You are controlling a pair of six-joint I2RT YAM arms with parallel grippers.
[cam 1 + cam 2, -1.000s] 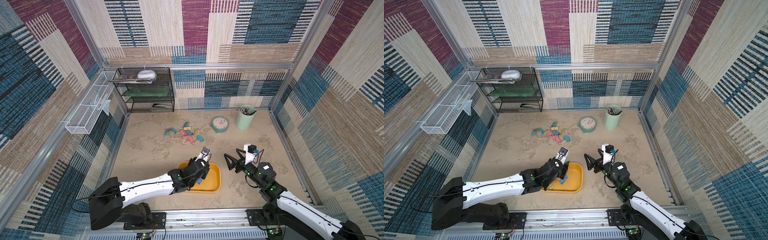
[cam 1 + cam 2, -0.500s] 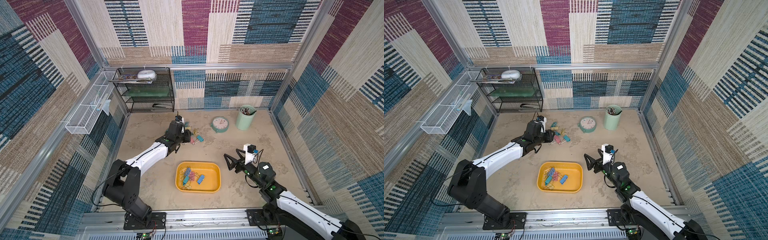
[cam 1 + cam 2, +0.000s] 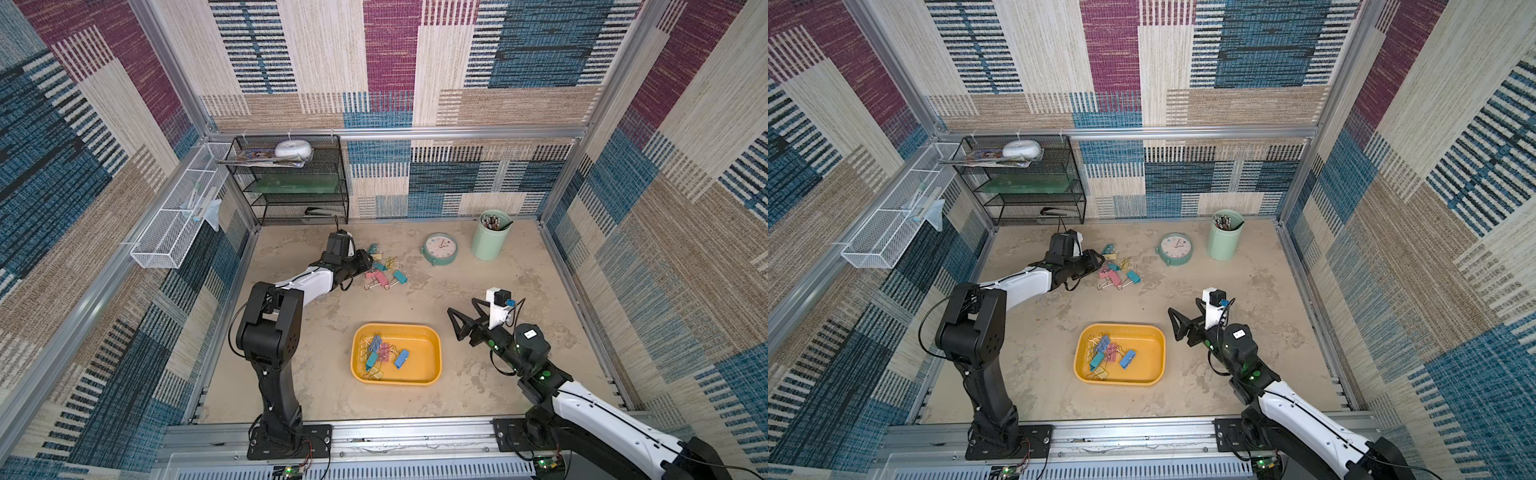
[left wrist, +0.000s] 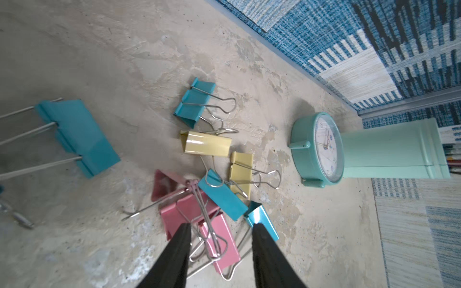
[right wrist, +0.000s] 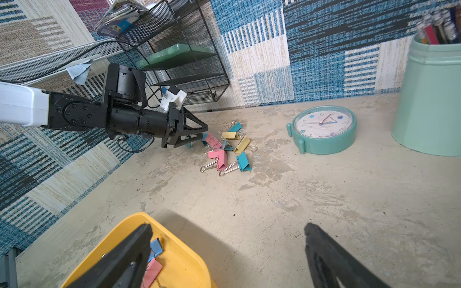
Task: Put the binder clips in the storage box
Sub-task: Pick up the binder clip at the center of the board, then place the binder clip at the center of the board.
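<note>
Several pastel binder clips lie in a loose pile on the far floor. My left gripper reaches into that pile. It is open, its jaws standing either side of a pink clip without touching it. The yellow-orange storage box sits near the front and holds several clips. My right gripper hangs wide open and empty just right of the box.
A teal clock and a mint pen cup stand right of the pile. A black mesh shelf fills the far left corner, and a white wire basket hangs on the left wall.
My left arm has swung from over the storage box to the far pile of clips and stays there. The right arm has not moved.
</note>
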